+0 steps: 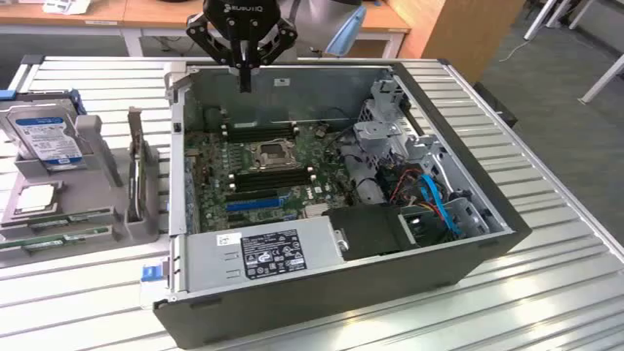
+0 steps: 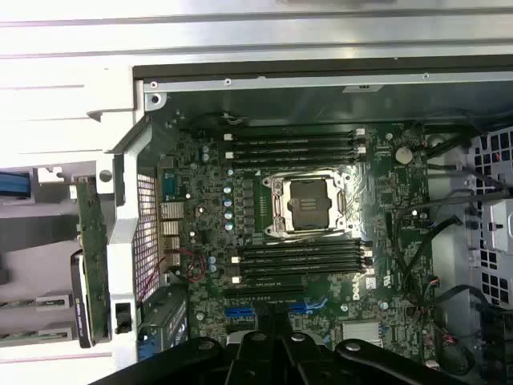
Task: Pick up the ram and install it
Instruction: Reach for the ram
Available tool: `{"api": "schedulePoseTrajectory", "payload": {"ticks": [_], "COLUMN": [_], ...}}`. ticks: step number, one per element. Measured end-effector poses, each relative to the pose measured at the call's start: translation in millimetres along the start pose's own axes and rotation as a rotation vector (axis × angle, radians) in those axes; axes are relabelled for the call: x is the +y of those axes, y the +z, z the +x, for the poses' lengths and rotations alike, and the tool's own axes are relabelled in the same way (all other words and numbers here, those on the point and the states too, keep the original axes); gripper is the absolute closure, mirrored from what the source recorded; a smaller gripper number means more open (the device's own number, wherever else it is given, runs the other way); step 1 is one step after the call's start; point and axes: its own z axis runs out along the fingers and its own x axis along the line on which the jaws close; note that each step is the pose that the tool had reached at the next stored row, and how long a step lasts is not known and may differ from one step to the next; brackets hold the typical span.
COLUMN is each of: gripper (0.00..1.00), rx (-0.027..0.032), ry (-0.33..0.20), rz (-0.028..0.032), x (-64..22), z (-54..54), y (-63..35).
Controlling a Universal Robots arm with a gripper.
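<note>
The gripper (image 1: 244, 82) is hanging at the top centre of the exterior view, over the far wall of the open computer case (image 1: 341, 300). Its fingers are pressing together and gripping nothing. In the wrist view its dark fingers (image 2: 272, 341) are pointing over the motherboard (image 2: 240, 208), where the CPU socket (image 2: 309, 204) is sitting between two banks of long black slots (image 2: 292, 148).

An expansion card is standing on edge in a grey holder (image 1: 98, 142) at the exterior view's left, just outside the case wall and well apart from the gripper. A blue-labelled hard drive (image 1: 44, 135) is standing in the same holder near the frame's left edge. Two green ram sticks are standing on edge at the lower left. A silver power supply (image 1: 263, 252) is filling the case's near side, lower centre. Everything is resting on a slatted metal table (image 1: 546, 292).
</note>
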Motion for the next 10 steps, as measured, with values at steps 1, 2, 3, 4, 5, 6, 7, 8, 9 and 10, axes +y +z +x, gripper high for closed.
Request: {"api": "schedulePoseTrajectory", "payload": {"ticks": [1, 2, 3, 4, 5, 6, 7, 8, 9, 10], "gripper": [0.90, 0.90, 0.90, 0.90, 0.90, 0.90, 0.90, 0.90, 0.90, 0.90], "rx": [0.0000, 0.0000, 0.0000, 0.0000, 0.0000, 0.0000, 0.0000, -0.0001, -0.0002, -0.0001], "ry": [0.000, 0.000, 0.000, 0.000, 0.000, 0.000, 0.000, 0.000, 0.000, 0.000], "rz": [0.0001, 0.0000, 0.0000, 0.0000, 0.0000, 0.0001, 0.0000, 0.0000, -0.0001, -0.0001], "x": [0.0, 0.0, 0.0, 0.0, 0.0, 0.0, 0.0, 0.0, 0.0, 0.0], "z": [0.0, 0.0, 0.0, 0.0, 0.0, 0.0, 0.0, 0.1, 0.4, 0.8], "y": [0.0, 0.0, 0.0, 0.0, 0.0, 0.0, 0.0, 0.0, 0.1, 0.1]}}
